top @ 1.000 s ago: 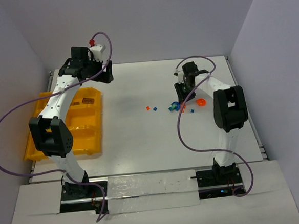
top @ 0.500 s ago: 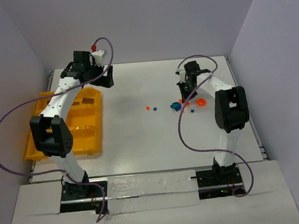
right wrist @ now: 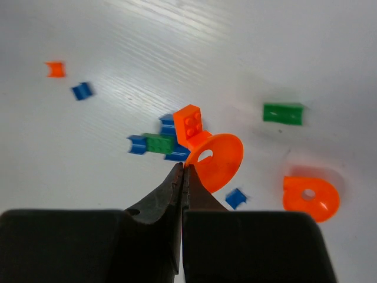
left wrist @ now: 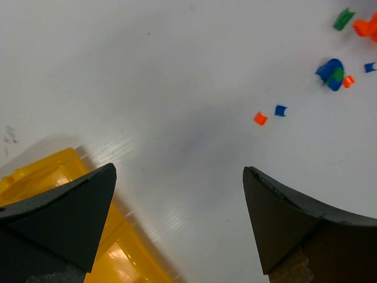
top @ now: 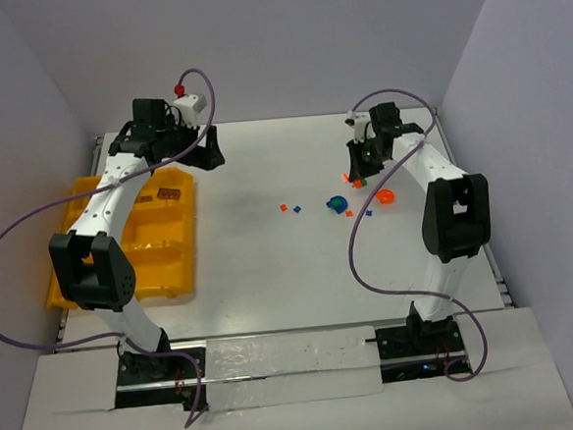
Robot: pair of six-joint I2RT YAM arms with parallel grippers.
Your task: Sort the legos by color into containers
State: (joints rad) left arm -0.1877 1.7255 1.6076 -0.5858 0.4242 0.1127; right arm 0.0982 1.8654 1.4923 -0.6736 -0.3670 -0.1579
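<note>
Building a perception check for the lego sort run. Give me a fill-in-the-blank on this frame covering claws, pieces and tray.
1. The right claw is shut on the edge of an ___ disc.
2. The left claw stands ___, holding nothing.
3. The yellow tray lies at the ___ side of the table.
4. One green brick lies among ___ bits.
Missing words: orange; open; left; blue.
</note>
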